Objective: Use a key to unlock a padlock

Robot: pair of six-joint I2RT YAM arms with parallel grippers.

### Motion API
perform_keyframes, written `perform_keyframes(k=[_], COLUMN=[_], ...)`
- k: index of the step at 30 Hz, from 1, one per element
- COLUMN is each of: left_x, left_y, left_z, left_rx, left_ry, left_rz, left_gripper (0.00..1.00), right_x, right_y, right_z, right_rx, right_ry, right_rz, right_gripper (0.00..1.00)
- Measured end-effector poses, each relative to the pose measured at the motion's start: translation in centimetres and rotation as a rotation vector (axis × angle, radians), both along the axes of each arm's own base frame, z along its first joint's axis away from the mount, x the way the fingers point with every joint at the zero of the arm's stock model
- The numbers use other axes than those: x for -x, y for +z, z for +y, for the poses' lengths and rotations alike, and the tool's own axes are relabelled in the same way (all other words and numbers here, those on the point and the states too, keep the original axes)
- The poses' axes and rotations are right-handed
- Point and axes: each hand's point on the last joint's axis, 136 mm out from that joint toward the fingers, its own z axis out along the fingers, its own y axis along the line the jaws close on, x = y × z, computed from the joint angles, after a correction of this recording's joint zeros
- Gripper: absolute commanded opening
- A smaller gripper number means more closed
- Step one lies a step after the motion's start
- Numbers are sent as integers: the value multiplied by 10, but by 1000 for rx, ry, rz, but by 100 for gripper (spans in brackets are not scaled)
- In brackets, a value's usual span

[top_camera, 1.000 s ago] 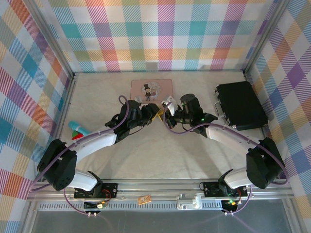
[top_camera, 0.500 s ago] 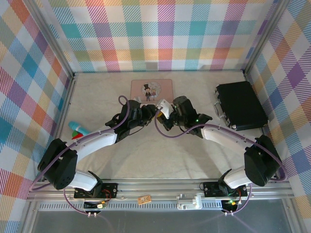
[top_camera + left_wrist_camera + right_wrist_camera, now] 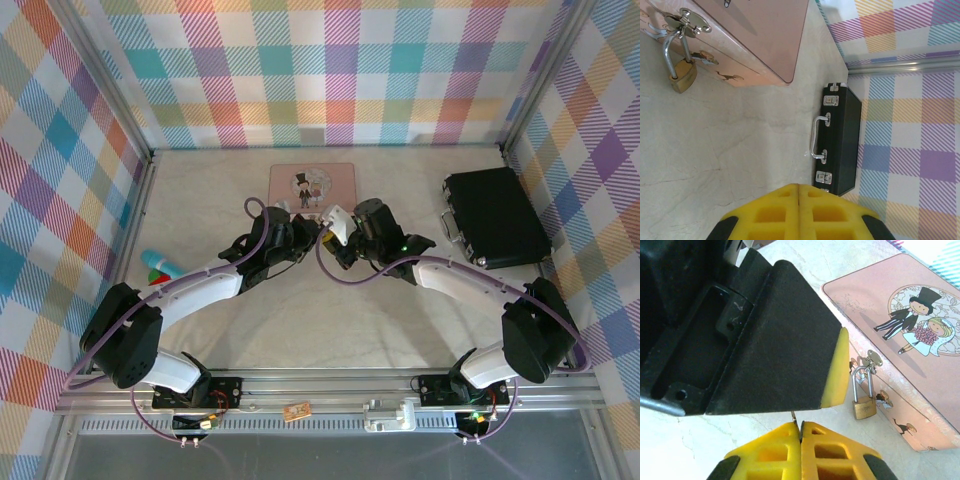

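Key in hand, lock untouched: our right tool (image 3: 800,426) is pinched tight on a thin sliver of metal we take for the key (image 3: 793,416), its tip just poking out of the yellow pads. The padlock (image 3: 864,407) hangs by its shackle from the hasp of the pink tin (image 3: 860,295), at 11 o'clock from that tool, near but apart. Our left tool (image 3: 799,189) has its pads pressed together on nothing, above the bench (image 3: 740,150). We judge the approach to be the step in hand. Next, the left tool would need to spread and steady the padlock while the key is lined up with a keyhole we cannot see.
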Motion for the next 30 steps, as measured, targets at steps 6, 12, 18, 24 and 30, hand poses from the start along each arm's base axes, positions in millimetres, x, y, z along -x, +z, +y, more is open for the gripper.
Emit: perform_keyframes(k=[6,12,18,24,30], left_x=[-4,-8,-6,4,10], left_y=[6,24,62,76,83], left_z=[1,5,3,-4,-5], left_rx=[-74,-126,-61,4,15], left_ry=[-34,-69,-107,-163,-192], left_rz=[-90,-212,-406,-523,-592], left_gripper=[0,0,0,0,0], right_x=[-1,-14,-8,2,8], right_y=[23,69,85,74,68], right_z=[-10,-39,-39,-22,-14], right_rx=[-117,-353,-538,-625,-689], right_ry=[-41,-125,-93,-15,34], right_rz=[85,193,346,525,620], right_gripper=[33,41,45,47,45])
